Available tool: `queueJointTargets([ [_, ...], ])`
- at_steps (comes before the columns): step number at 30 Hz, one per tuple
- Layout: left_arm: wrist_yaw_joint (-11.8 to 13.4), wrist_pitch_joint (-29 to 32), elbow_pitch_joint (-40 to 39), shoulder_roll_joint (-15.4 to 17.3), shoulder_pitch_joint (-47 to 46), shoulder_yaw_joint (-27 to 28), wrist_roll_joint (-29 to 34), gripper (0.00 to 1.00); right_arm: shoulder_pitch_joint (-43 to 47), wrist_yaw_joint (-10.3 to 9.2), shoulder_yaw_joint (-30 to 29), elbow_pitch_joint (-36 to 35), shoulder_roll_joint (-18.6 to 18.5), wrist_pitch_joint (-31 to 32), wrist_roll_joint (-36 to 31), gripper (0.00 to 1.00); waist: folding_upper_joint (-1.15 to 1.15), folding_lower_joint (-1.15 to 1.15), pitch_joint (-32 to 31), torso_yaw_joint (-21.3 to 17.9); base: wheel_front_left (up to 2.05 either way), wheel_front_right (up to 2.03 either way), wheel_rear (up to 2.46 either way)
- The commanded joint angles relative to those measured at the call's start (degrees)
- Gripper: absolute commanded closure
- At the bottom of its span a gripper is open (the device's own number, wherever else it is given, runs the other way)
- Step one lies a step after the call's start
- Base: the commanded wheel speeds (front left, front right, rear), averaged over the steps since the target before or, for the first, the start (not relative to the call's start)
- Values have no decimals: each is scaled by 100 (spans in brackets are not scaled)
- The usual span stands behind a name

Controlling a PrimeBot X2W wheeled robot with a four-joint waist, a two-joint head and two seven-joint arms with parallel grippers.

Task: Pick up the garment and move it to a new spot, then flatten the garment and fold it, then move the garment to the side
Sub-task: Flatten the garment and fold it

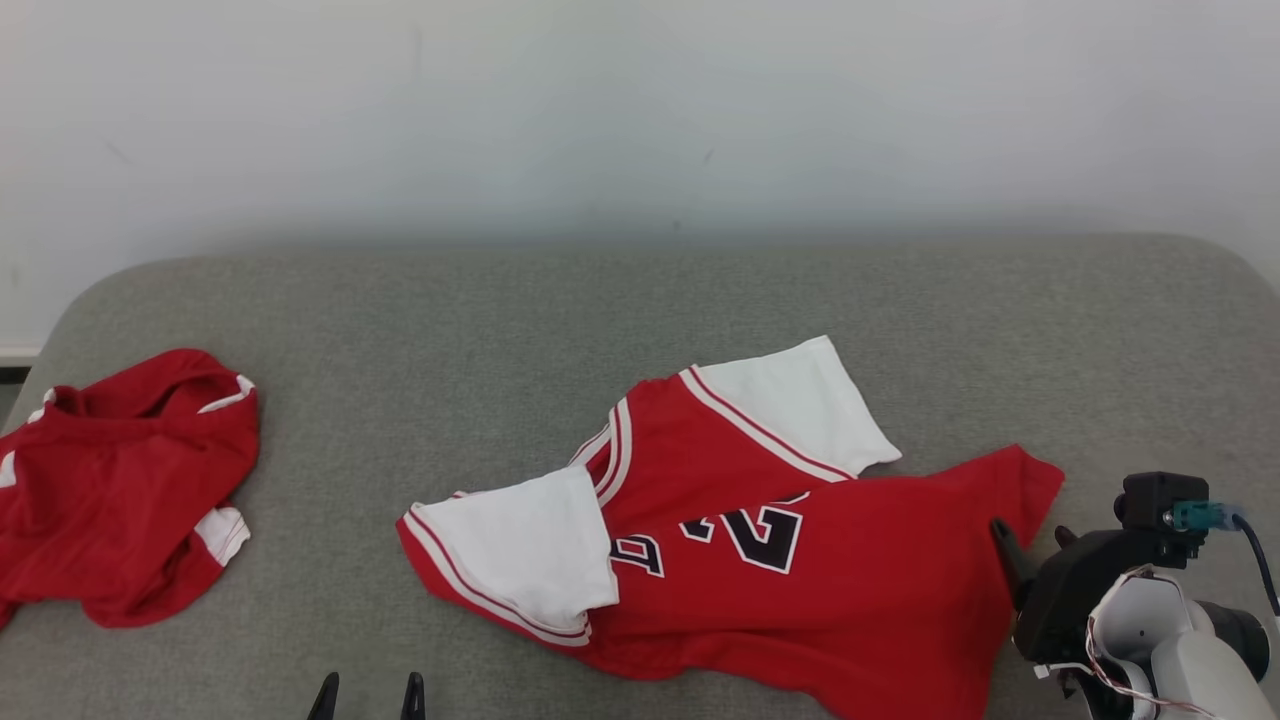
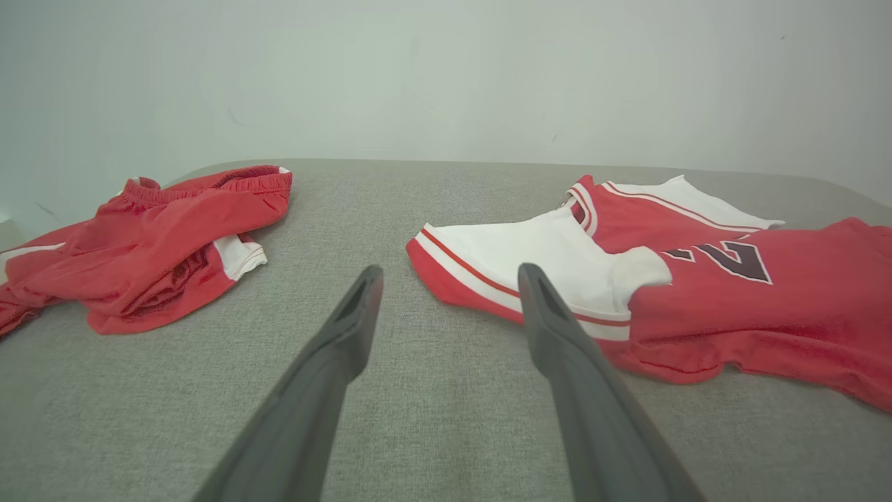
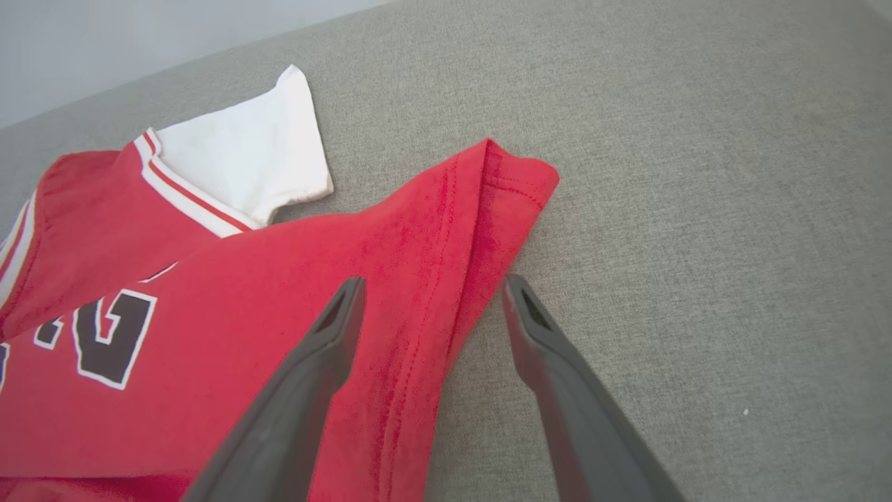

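Observation:
The garment is a red jersey (image 1: 850, 600) with white sleeves and dark numbers, lying rumpled on the grey padded surface right of centre. My right gripper (image 1: 1030, 532) is at its right hem. In the right wrist view the right gripper (image 3: 433, 293) stands open, its jaws straddling the folded hem edge of the jersey (image 3: 244, 314), one finger over red cloth and the other over bare surface. My left gripper (image 2: 449, 275) is open with nothing in it, low over the surface, just short of the jersey's white sleeve (image 2: 550, 258). The left gripper's tips (image 1: 367, 697) peek in at the head view's bottom edge.
A second red garment (image 1: 120, 490) with white trim lies crumpled at the far left, also seen in the left wrist view (image 2: 160, 244). The grey surface (image 1: 500, 320) has rounded back corners and ends at a pale wall (image 1: 640, 120).

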Motion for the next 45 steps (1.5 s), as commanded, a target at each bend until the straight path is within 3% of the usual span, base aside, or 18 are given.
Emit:
queueJointTargets([
  [1, -6, -19, -10, 3, -66, 9, 55, 0, -117, -13, -24, 113, -11, 4, -32, 0, -1, -1, 93, 112, 0, 0, 0],
  [10, -57, -19, -160, 2, -113, -23, 185, 0, -566, -13, -192, 831, -128, -36, -176, 0, -1, -1, 314, 326, 0, 0, 0],
  [19, -28, -19, -235, 2, -170, -146, 206, 0, -740, -13, -100, 1093, -120, -106, -71, 0, -1, -1, 448, 384, 0, 0, 0],
  [20, -26, -19, -232, 2, -184, -160, 206, 0, -767, -13, -92, 1120, -134, -124, -62, 19, -1, -1, 460, 391, 0, 0, 0],
  [21, -26, -19, -227, 2, -192, -170, 204, 0, -790, -13, -88, 1144, -139, -135, -45, 51, -1, -1, 472, 398, 0, 0, 0],
  [22, -24, -19, -224, 2, -199, -175, 201, 0, -807, -13, -75, 1175, -142, -129, -32, 59, -1, -1, 486, 405, 0, 0, 0],
  [23, -21, -19, -224, 2, -213, -187, 193, 0, -824, -13, -71, 1196, -155, -132, -32, 84, -1, -1, 507, 414, 0, 0, 0],
  [24, -24, -19, -221, 2, -223, -190, 181, 0, -843, -13, -59, 1215, -164, -145, -30, 100, -1, -1, 522, 421, 0, 0, 0],
  [34, 43, -19, -201, 2, -305, -281, 112, 0, -1279, -13, -98, 1167, -484, -700, -247, 100, -1, -1, 659, 600, 0, 0, 0],
  [45, 68, -19, -342, 1, -411, -487, 115, 0, -2227, -13, -48, 1453, -1011, -1046, -667, 100, -1, -1, 968, 1182, 0, 0, 0],
])
